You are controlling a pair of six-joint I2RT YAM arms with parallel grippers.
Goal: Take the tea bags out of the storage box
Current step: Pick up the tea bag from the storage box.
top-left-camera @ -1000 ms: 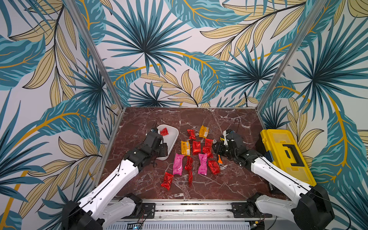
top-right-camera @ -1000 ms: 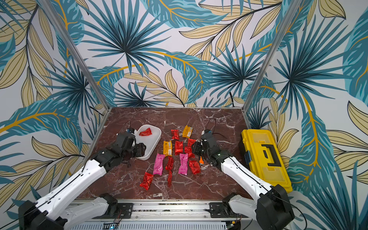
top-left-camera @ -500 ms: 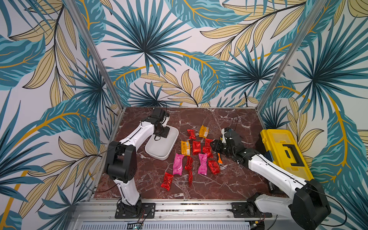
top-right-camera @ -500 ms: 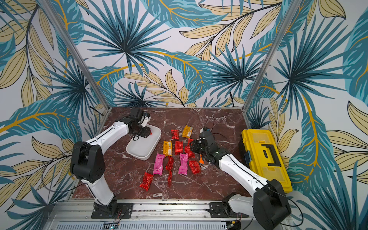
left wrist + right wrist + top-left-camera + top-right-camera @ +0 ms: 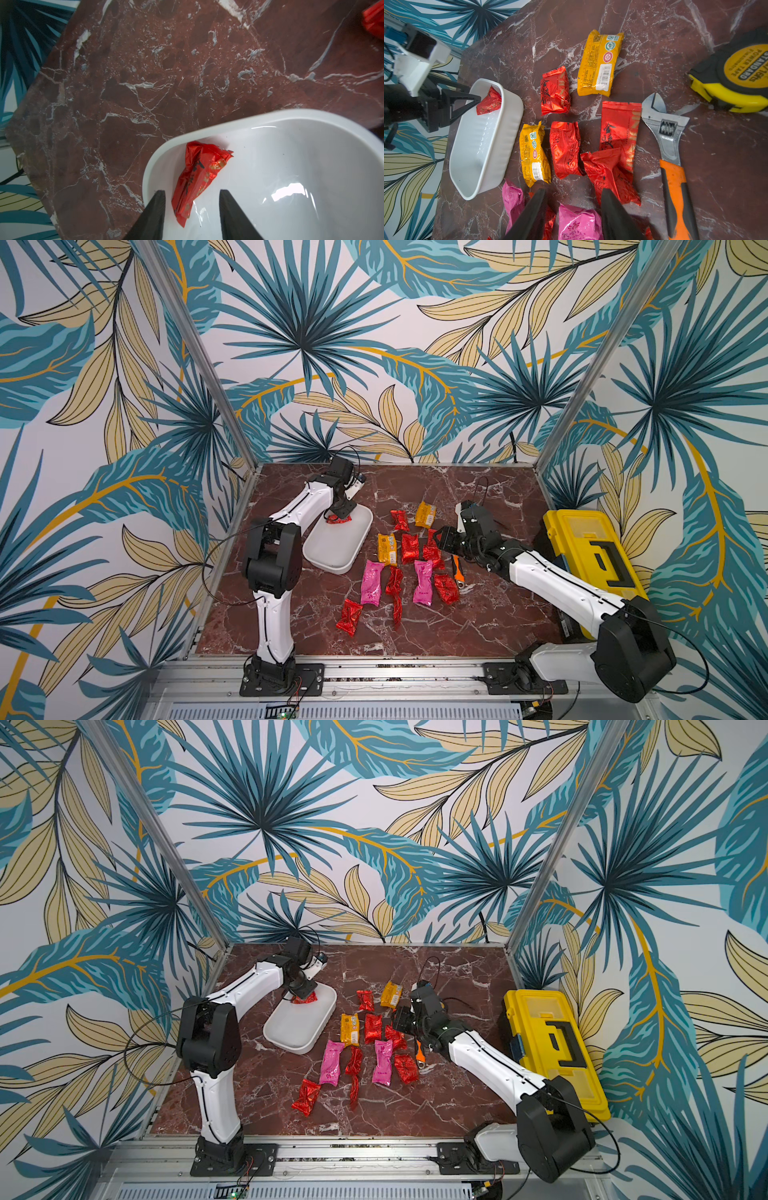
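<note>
The white storage box [image 5: 338, 545] [image 5: 297, 1027] lies left of the table's middle. One crinkled red tea bag [image 5: 199, 174] [image 5: 489, 101] rests at its far end. My left gripper [image 5: 192, 195] [image 5: 341, 512] reaches down into that end, open, one finger on each side of the bag with gaps showing. Several red, two pink [image 5: 371, 583] and two orange tea bags [image 5: 425, 514] lie spread on the marble right of the box. My right gripper [image 5: 573, 195] [image 5: 438, 540] stands open just above them, holding nothing.
A yellow toolbox [image 5: 590, 556] stands along the right edge. An adjustable wrench with an orange handle [image 5: 671, 149] and a yellow tape measure [image 5: 737, 76] lie beside my right gripper. Patterned walls enclose the table on three sides.
My left arm has swung across and down to the box's far end, and its jaws have narrowed around the red tea bag. The right arm has hardly moved.
</note>
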